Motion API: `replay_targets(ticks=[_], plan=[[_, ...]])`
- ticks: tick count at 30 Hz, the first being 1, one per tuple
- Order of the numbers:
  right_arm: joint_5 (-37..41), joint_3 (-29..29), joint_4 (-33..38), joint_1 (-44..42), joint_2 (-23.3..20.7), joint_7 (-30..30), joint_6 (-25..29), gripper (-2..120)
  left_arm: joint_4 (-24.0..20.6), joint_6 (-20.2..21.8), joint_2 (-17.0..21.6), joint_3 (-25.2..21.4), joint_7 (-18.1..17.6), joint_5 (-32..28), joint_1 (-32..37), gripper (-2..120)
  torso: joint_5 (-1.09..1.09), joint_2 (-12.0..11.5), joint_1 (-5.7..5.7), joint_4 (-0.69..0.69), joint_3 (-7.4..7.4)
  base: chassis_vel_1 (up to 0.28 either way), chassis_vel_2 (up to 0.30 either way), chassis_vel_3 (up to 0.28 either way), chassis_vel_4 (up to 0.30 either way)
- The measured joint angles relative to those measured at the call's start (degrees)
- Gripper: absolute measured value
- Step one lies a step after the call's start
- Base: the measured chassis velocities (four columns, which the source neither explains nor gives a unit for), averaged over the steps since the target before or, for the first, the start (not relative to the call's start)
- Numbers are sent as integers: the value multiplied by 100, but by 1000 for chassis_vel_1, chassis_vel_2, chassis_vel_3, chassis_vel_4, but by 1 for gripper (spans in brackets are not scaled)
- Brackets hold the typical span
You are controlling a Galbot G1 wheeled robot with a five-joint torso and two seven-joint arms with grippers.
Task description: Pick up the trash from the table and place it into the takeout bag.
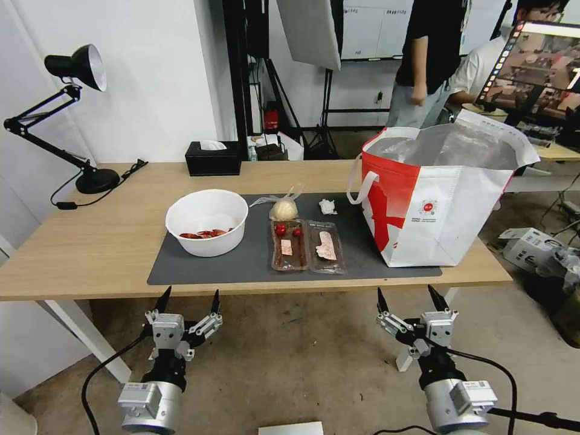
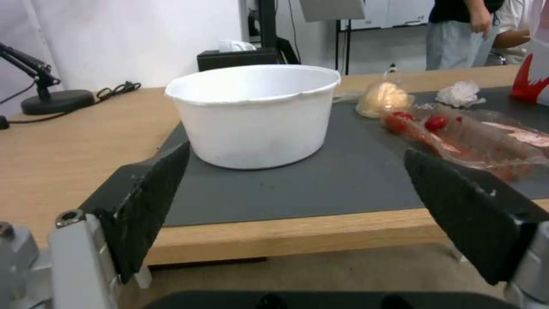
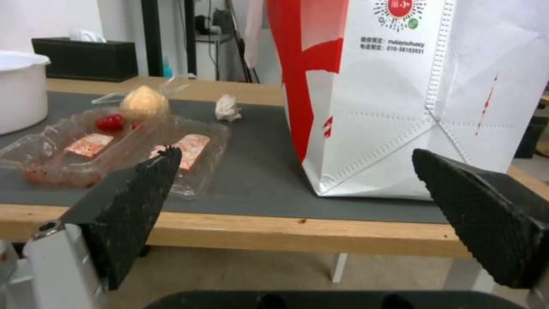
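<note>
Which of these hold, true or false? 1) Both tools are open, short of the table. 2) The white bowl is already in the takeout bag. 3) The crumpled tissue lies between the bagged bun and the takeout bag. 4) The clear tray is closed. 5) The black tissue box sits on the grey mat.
1) True: left tool and right tool hang open before the table edge.
2) False: the white bowl stands on the grey mat, left of the clear tray.
3) True: crumpled tissue, bagged bun, takeout bag.
4) False: it lies hinged open.
5) False: the black tissue box sits on bare wood at the far edge.
</note>
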Motion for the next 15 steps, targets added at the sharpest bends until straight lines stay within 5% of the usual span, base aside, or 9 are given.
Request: replay_targets(ticks=[15], plan=[[0, 0, 0, 0, 0, 0, 0, 100, 0, 0, 0, 0, 0, 0, 0, 100, 0, 0, 0, 0, 0, 0, 0, 0, 0]])
